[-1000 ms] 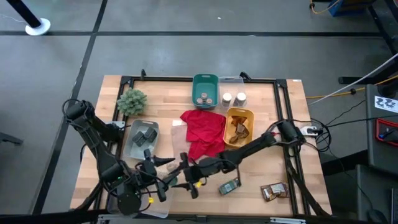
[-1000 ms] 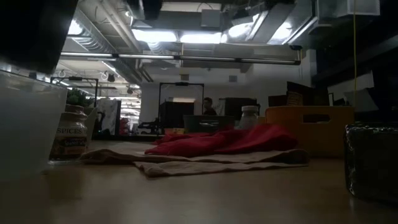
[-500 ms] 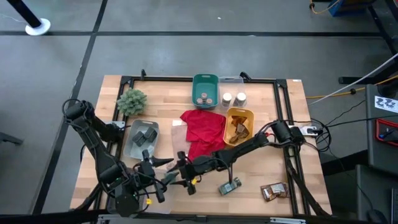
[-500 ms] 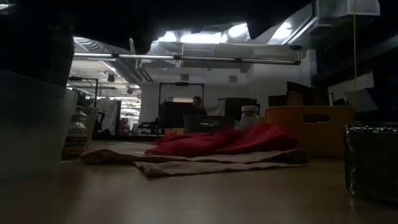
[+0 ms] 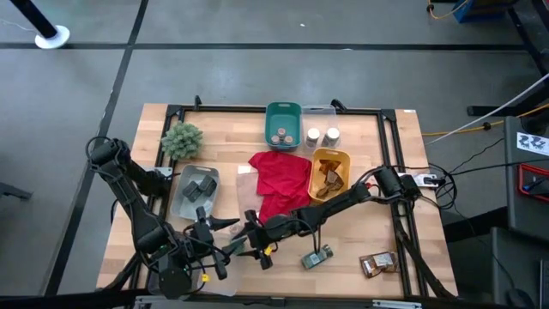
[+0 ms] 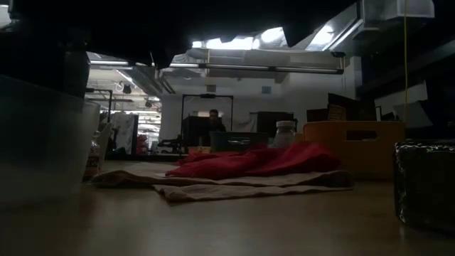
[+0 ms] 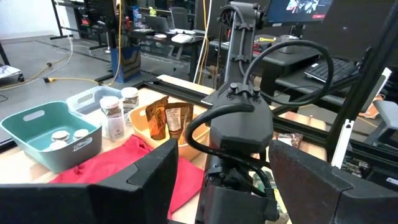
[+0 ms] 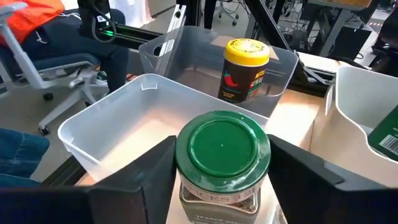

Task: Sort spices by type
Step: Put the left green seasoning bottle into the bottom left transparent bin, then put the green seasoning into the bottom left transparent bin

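Observation:
A spice jar with a green lid [image 8: 222,149] stands upright between the fingers of my right gripper [image 8: 222,186], which is shut on it near the table's front, left of middle [image 5: 254,244]. Just beyond the jar is a clear bin [image 8: 124,127], and behind that a second clear bin holding a yellow-lidded jar [image 8: 245,68]. My left gripper [image 7: 233,186] is open with nothing in it, close in front of the right arm's wrist [image 7: 239,124]. In the high view the left gripper [image 5: 221,230] is beside the right one. My right gripper pinches the green-lidded jar by its sides just under the lid [image 8: 186,193], one finger on each side. The fingers come nearly level, pointing toward the table's near left corner. The jar stays upright. The picture's edge cuts off its base, so what it rests on cannot be told.
At the back stand a teal bin [image 5: 283,125] with tan-lidded jars, a clear bin [image 5: 322,134] with white-lidded jars and a yellow bin [image 5: 330,172] with brown packets. A red cloth [image 5: 281,180] lies mid-table. Left are a plant [image 5: 182,139] and a tin bin [image 5: 196,189]. Loose spices [image 5: 316,257], [image 5: 377,264] lie near the front.
My right gripper has sunk a little with the green-lidded jar, tipping slightly downward; in the low view its dark shape now covers more of the upper left.

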{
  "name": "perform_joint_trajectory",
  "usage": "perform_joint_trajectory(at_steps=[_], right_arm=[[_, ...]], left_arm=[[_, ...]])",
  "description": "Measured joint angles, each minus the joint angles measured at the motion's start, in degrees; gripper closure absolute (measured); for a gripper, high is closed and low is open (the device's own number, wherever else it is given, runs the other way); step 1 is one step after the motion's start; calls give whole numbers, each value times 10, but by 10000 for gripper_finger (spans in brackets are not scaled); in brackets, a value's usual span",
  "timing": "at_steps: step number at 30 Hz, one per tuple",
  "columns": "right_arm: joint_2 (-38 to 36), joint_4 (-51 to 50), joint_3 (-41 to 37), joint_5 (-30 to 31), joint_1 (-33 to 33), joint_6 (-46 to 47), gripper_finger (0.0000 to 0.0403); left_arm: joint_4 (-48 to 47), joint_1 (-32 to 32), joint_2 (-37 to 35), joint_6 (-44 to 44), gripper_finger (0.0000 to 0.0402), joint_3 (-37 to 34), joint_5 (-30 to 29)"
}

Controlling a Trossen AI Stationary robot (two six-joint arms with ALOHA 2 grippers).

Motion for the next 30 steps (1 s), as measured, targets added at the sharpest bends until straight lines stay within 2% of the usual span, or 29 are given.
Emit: perform_joint_trajectory(at_steps=[8, 20, 30], right_arm=[[-1, 1, 0, 4, 0, 7, 135], [-25, -18, 0, 4, 0, 5, 130], [-124, -214, 0, 2, 0, 4, 130]], left_arm=[[0, 0, 0, 0, 167, 0, 0], [0, -2, 0, 0, 167, 0, 0], [0, -19, 0, -11, 167, 0, 0]])
